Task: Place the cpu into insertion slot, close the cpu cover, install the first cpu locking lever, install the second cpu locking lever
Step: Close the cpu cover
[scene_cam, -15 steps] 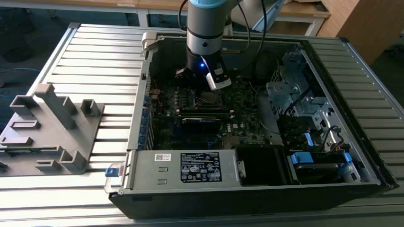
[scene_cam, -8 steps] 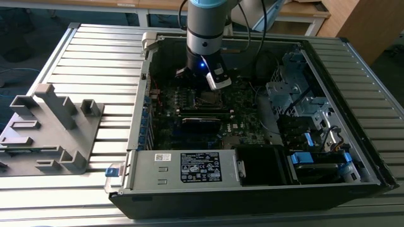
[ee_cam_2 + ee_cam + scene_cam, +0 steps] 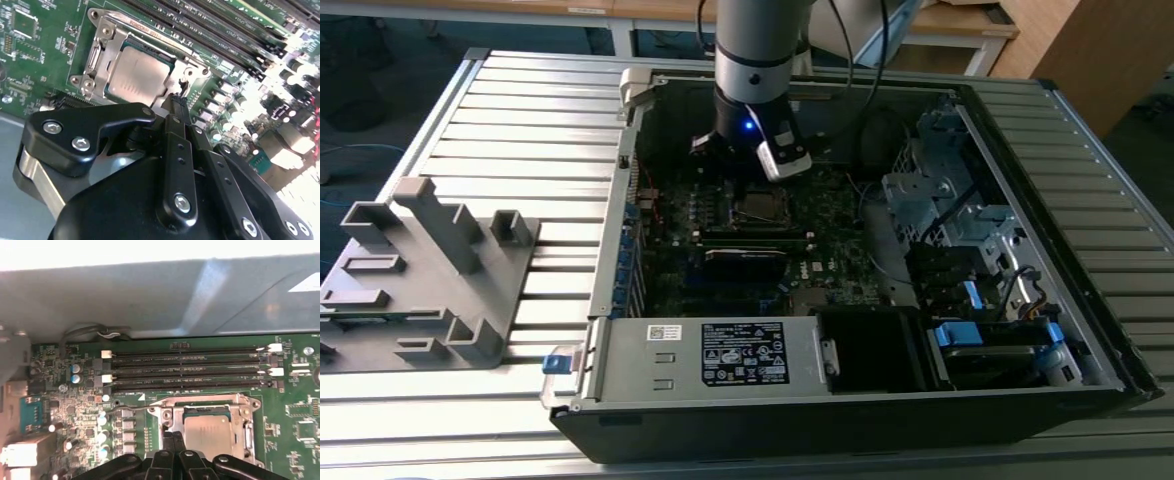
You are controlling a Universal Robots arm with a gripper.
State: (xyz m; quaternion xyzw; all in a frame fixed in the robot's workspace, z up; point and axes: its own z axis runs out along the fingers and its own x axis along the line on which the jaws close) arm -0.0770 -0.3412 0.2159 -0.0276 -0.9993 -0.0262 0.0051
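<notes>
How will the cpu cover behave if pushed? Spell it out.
The cover is thin sheet metal, so it is probably light but fairly stiff. It lies flat around the cpu with screws at one end, so it would likely pivot rather than slide. Its bare metal looks slippery.

In the first wrist view you lose the chip's [image 3: 207,435] near edge under the gripper [image 3: 173,437], and the picture's edge cuts off the gripper's black links. In the second wrist view the gripper [image 3: 177,100] covers the green board [image 3: 45,60] beside the metal frame [image 3: 107,57], and you cannot tell whether it touches that frame. In the exterior view the arm [image 3: 754,60] blocks the board's far part, and the socket [image 3: 754,207] is small but can be made out
</notes>
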